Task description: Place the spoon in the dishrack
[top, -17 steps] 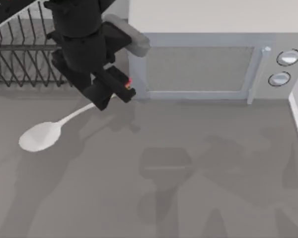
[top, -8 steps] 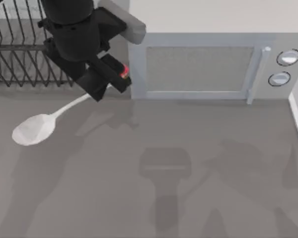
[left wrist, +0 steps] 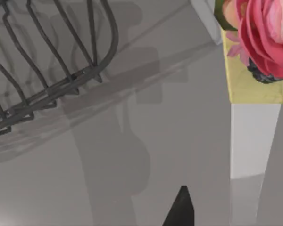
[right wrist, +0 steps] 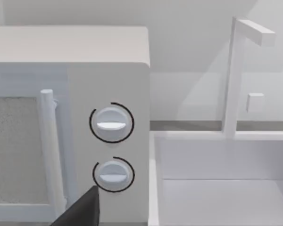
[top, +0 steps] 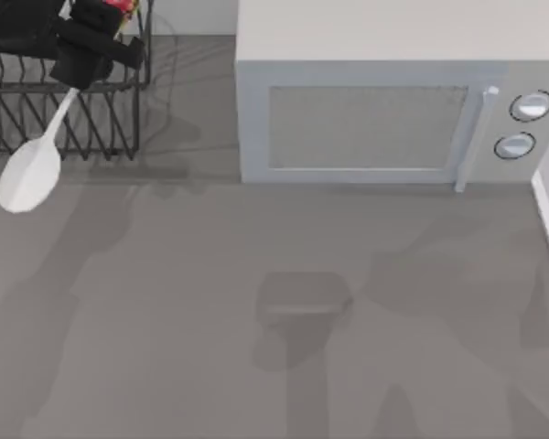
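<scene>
My left gripper (top: 84, 57) is at the top view's far-left back, over the black wire dishrack (top: 101, 119), shut on the handle of the white spoon (top: 29, 176). The spoon slants down and to the left. Its red-and-yellow knob (top: 119, 5) pokes out behind the gripper, and its oval bowl hangs in front of the rack's front rail, past the tines. In the left wrist view the dishrack's curved wires (left wrist: 61, 70) lie below the camera. A dark edge of my right gripper (right wrist: 82, 209) shows in the right wrist view, facing the microwave's knobs.
The grey microwave (top: 366, 101) stands right of the rack, door handle and two knobs (right wrist: 112, 123) at its right end. A white sink (right wrist: 217, 179) lies beyond it. A pink flower on the spoon handle's yellow end (left wrist: 254, 42) appears in the left wrist view.
My left gripper has moved back and to the left with the spoon, from beside the microwave's corner to over the dishrack. The spoon's bowl has swung left and toward the rack.
</scene>
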You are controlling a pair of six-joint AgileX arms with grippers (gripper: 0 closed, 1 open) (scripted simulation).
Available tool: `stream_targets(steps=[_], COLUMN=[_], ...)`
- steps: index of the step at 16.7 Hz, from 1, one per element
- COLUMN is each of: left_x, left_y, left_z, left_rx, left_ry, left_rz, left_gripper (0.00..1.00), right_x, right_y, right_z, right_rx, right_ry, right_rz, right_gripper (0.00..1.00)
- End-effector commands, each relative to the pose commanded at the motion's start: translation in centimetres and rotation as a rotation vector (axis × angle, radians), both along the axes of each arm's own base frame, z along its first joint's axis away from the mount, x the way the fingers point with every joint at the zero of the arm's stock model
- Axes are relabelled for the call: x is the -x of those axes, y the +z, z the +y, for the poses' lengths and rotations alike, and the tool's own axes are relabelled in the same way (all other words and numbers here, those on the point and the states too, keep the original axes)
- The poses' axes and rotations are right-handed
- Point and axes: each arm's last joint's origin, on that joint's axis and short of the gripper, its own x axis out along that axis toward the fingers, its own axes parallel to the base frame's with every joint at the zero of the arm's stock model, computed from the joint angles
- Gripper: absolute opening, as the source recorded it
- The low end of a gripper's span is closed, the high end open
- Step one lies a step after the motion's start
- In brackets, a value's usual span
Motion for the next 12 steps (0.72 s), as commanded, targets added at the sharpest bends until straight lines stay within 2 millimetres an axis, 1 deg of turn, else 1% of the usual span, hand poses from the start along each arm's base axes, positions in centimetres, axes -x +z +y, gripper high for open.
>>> stream_targets(steps=[3, 5, 7, 9, 11, 12], left_x=[1.8, 3.6, 6.0, 8.5, 10.7, 11.6], left_y=[1.9, 3.0, 4.1, 5.0, 5.6, 5.7], left_z=[4.3, 6.9, 9.1, 10.6, 11.6, 11.9], left_rx=[0.120, 0.188, 0.241, 0.277, 0.298, 0.304], left_ry=[0.150, 0.238, 0.311, 0.364, 0.400, 0.413], left_rz=[-0.247, -0.429, -0.611, -0.778, -0.904, -0.947], left_gripper=[0.00, 0.00, 0.00, 0.00, 0.00, 0.00], right_x=[0.0, 0.0, 0.0, 0.0, 0.0, 0.0], right_y=[0.0, 0.0, 0.0, 0.0, 0.0, 0.0], right_z=[0.0, 0.0, 0.0, 0.0, 0.0, 0.0], right_rx=[0.000, 0.000, 0.000, 0.000, 0.000, 0.000], right_ry=[0.000, 0.000, 0.000, 0.000, 0.000, 0.000], right_rz=[0.000, 0.000, 0.000, 0.000, 0.000, 0.000], right_gripper=[1.00, 1.00, 1.00, 1.00, 1.00, 1.00])
